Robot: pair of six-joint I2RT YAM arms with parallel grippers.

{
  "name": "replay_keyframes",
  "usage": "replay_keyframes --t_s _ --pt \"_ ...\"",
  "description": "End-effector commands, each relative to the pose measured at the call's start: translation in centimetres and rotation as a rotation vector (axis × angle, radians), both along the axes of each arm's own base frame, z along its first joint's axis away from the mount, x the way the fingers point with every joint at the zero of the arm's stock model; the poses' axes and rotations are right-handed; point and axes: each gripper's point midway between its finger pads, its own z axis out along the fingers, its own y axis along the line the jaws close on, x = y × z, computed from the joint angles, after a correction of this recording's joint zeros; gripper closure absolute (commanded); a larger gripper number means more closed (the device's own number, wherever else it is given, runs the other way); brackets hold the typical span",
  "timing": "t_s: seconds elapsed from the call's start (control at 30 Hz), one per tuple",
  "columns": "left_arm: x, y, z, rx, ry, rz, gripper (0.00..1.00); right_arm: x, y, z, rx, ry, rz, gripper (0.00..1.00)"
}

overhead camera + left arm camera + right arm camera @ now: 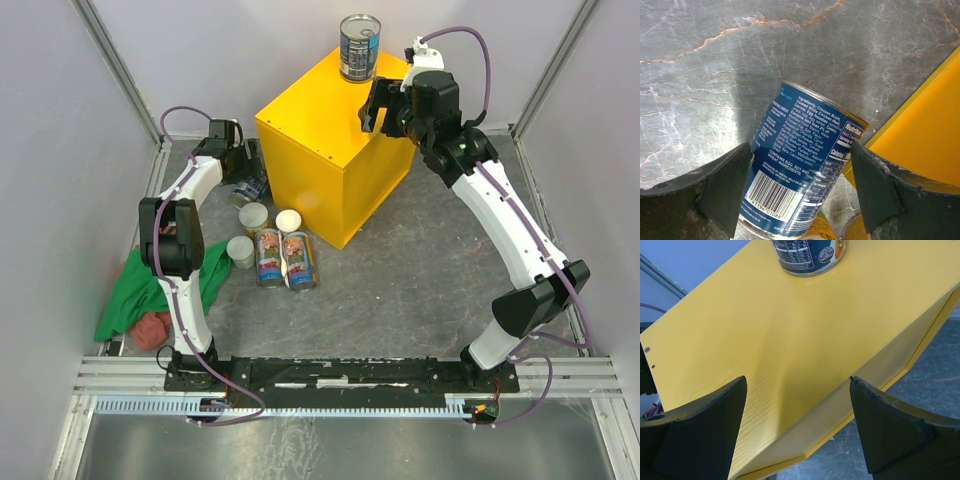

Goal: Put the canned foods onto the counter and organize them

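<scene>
The counter (325, 150) is a yellow box in mid-table. One blue-labelled can (360, 47) stands upright on its far corner, also at the top of the right wrist view (810, 255). My right gripper (383, 108) (797, 381) hangs open and empty just right of that can, over the counter top (765, 330). A second blue can (250, 188) (800, 185) lies tilted on the floor left of the counter. My left gripper (238, 165) (801, 150) is open with this can between its fingers. Three small cans (254, 217) and two tall cans (284, 258) sit on the floor.
A green cloth (150, 290) and a reddish lump (152, 330) lie at the left near the left arm's base. The counter's side wall (925, 135) stands close to the right of the left gripper. Grey stone-patterned floor (440, 270) spreads right of the counter.
</scene>
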Motion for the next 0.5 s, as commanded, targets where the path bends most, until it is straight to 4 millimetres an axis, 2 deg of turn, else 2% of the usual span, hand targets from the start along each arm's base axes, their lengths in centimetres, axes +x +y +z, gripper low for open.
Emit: replay_keyframes --t_s 0.0,0.23,0.47 --pt "-2.6 -3.1 -3.0 -0.114 0.151 -0.060 0.14 -0.1 0.1 1.9 0.022 -0.040 0.018 0.09" --pt "-3.7 -4.6 -3.5 -0.189 0.197 -0.100 0.11 -0.1 0.3 1.5 0.025 -0.029 0.027 0.09" --pt "-4.8 -5.1 -3.8 -0.214 0.234 -0.117 0.11 0.1 0.6 2.0 0.028 -0.035 0.039 0.07"
